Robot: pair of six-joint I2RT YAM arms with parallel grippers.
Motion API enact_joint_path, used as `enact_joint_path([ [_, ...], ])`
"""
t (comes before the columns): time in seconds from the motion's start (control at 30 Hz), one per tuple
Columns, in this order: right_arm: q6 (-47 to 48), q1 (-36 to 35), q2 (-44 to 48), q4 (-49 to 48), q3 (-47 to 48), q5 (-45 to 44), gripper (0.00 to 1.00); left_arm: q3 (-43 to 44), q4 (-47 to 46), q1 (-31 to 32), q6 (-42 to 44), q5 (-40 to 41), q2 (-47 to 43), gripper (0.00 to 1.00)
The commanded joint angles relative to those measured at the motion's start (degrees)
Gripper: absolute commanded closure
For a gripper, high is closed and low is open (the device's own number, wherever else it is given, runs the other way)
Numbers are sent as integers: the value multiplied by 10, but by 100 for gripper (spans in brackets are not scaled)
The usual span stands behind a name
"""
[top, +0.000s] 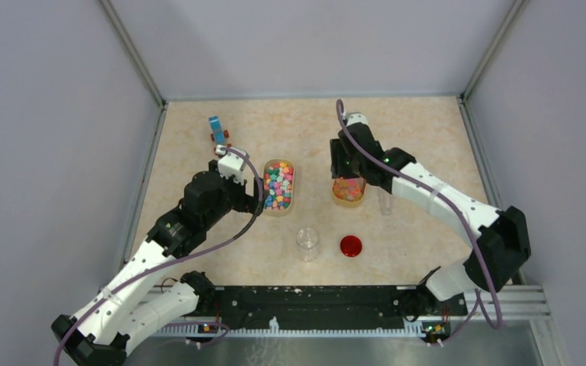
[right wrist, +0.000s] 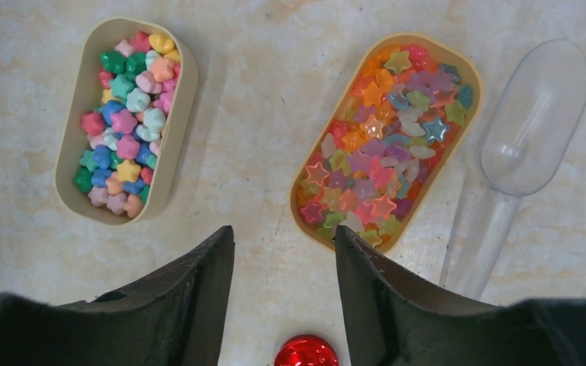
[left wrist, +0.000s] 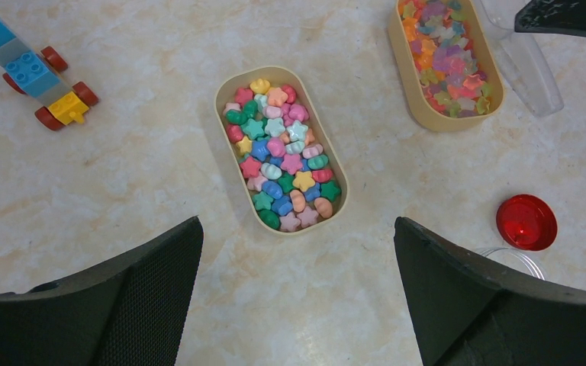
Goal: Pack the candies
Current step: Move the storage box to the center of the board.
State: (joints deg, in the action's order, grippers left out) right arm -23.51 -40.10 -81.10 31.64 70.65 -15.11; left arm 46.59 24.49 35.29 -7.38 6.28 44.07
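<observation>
Since walls stand on its left, far and right sides, bench: movement is bounded on three sides, and a black rail runs along the near edge. Bare surface shows along the far edge and on the right, beyond the scoop.
Arms: two, one to each side, both reaching toward the middle.
Left end effector: jaws spread wide with nothing between them. It hangs above the bench just left of the left tray, near the toy car. From above, its fingers show beyond the wrist.
Right end effector: jaws apart, narrower than the left's, with nothing between them. It hangs over the right tray.
Trays: two tan oval ones, side by side but apart, with a strip of bare bench between them. The left tray shows whole. From above, the right tray is partly covered by the right wrist.
Scoop: one, clear, lying just right of the right tray. It is faint against the bench from above.
Toy car: one, blue with a yellow block and red wheels, beyond the left end effector. The left wrist view cuts it off at the corner.
Jar: one, clear, upright, nearer the rail than the trays.
Lid: one, red and round, beside the jar and apart from it. The right wrist view cuts it off at the bottom edge.
Candies: too many to count. All lie in the two trays, solid pastel ones on the left and see-through ones on the right.
</observation>
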Motion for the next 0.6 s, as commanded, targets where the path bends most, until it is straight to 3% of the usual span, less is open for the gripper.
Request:
enact_joint_path([
  [0.0,-29,-4,-58,-1,58,-14,53,5,-11,0,-4,8,-10,1],
  [0.3,-72,-3,-173,17,114,-91,60,5,-12,0,-6,3,-8,1],
  [0.57,-98,8,-231,7,128,-103,63,4,-12,0,-6,-8,-7,1],
])
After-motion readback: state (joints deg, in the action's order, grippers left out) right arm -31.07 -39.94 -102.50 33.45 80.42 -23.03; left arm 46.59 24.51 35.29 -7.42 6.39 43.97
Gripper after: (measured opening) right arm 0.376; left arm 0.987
